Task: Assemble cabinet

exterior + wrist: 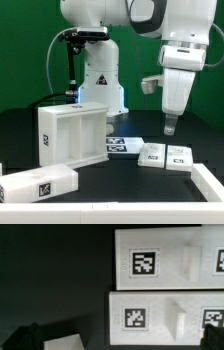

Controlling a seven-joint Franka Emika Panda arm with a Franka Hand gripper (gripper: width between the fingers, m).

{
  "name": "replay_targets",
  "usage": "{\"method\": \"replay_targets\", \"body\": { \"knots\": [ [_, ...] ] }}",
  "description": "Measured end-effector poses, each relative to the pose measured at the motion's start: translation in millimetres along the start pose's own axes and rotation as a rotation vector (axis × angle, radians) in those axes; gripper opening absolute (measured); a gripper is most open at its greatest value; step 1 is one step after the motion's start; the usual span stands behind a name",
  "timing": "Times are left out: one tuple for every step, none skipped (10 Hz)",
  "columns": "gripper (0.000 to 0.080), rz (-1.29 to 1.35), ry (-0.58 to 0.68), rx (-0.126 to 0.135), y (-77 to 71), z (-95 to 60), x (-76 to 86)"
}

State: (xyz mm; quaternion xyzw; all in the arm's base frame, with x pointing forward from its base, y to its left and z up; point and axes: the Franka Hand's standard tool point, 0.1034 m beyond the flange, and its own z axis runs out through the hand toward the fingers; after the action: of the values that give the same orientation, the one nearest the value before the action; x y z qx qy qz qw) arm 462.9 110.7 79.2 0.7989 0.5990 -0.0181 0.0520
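The cabinet lies in loose white parts. Its big open box (70, 135) stands upright at the exterior view's left, with a long block (40, 184) lying in front of it. Two small flat tagged pieces (150, 153) (179, 156) lie side by side on the black table. My gripper (170, 127) hangs above them, clear of both, open and empty. In the wrist view the gripper (120, 340) has its dark fingers (30, 336) wide apart. One tagged piece (165, 260) lies further off, and the other (165, 317) lies below the jaws.
The marker board (124, 146) lies between the big box and the small pieces. Another white part (205, 182) sits at the front on the exterior view's right. A white corner (65, 343) shows near one finger. The robot base (100, 80) stands behind.
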Motion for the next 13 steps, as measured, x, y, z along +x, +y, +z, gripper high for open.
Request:
{"method": "replay_targets", "body": {
  "knots": [
    [0.0797, 0.055, 0.003, -0.003, 16.7, -3.7, -12.2],
    [0.0797, 0.092, 0.0, -0.011, 35.8, -8.4, -25.8],
    [0.0797, 0.098, -0.026, -0.001, 51.1, -14.9, -36.9],
    [0.0797, 0.042, -0.044, 0.002, 66.8, -24.2, -37.1],
    [0.0797, 0.054, -0.032, -0.007, 66.0, -22.0, -33.7],
    [0.0797, 0.054, -0.035, -0.003, 64.3, -20.5, -35.0],
    [0.0797, 0.054, -0.034, -0.005, 65.2, -21.1, -34.8],
    [0.0797, 0.057, -0.034, -0.004, 65.5, -20.8, -35.7],
    [0.0797, 0.106, -0.03, -0.004, 75.6, -20.6, -44.5],
    [0.0797, 0.215, -0.035, 0.024, 98.1, -22.4, -64.2],
    [0.0797, 0.262, -0.039, 0.02, 111.5, -22.6, -73.4],
    [0.0797, 0.29, -0.04, 0.024, 107.0, -21.3, -69.6],
    [0.0797, 0.383, -0.039, 0.025, 105.5, -21.2, -66.1]
  ]
}}
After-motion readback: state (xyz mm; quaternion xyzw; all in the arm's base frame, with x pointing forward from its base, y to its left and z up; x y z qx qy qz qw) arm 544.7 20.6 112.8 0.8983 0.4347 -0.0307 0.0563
